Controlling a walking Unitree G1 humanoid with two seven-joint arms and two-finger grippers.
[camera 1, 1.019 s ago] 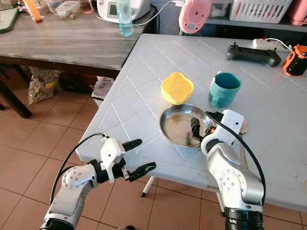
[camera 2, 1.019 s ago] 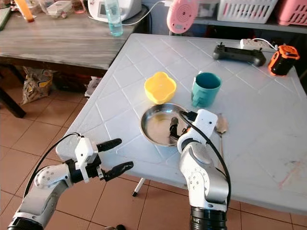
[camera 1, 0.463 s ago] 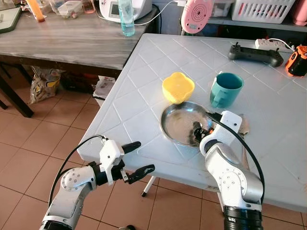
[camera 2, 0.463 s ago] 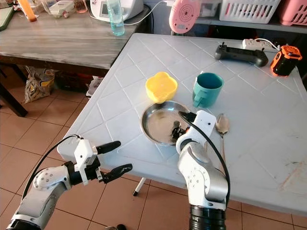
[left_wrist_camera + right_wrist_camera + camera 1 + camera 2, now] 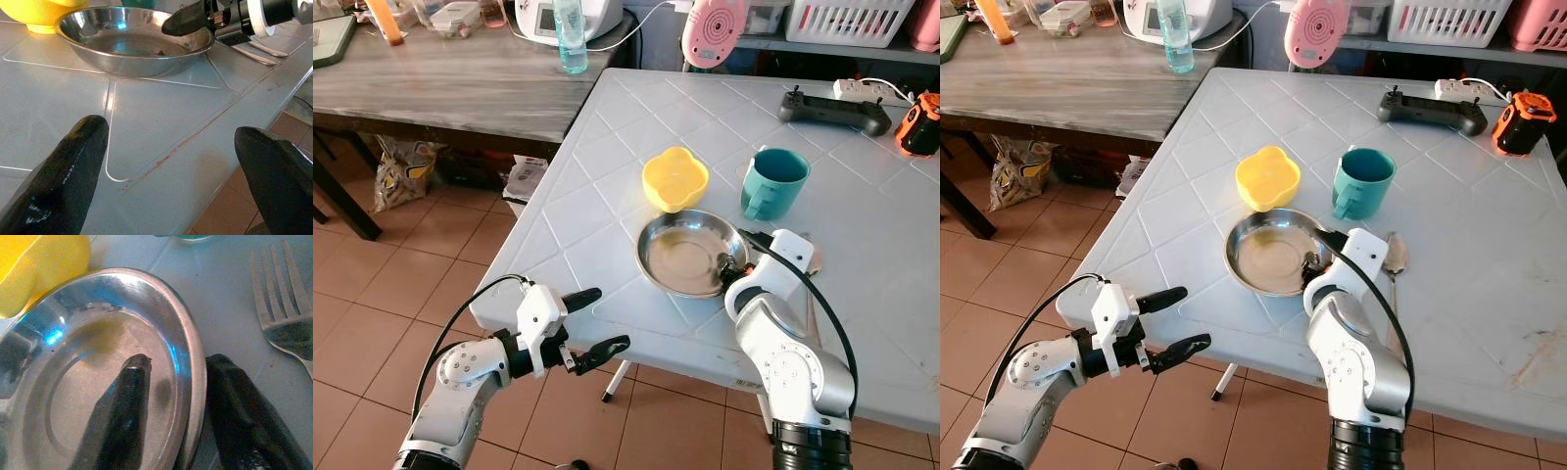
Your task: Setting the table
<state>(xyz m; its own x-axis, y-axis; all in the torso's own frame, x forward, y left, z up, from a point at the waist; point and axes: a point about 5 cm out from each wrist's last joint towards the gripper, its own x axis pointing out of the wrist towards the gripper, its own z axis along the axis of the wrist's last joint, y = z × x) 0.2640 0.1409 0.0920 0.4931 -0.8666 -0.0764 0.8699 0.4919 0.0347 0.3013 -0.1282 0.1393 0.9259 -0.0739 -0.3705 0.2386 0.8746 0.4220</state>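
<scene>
**A lived-in home dining corner**

Terracotta floor tiles (image 5: 372,323) are running under a white plastic table (image 5: 636,127) bearing a steel plate (image 5: 690,255), yellow bowl (image 5: 674,179) and teal mug (image 5: 771,183). A grey wooden table (image 5: 440,83) is standing far left with a water bottle (image 5: 571,36) and a white appliance (image 5: 548,18); storage baskets (image 5: 847,20) are sitting at the far right.

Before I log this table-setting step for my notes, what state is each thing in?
Round steel plate: upright on the table, empty.
Right hand: fingers astride the plate's rim, one inside, one outside; whether it grips is unclear.
Left hand: open, off the table's near edge.
Yellow flower-shaped bowl: upright beside the plate.
Teal mug: upright.
Metal fork: flat on the table.
Metal spoon: flat.
</scene>
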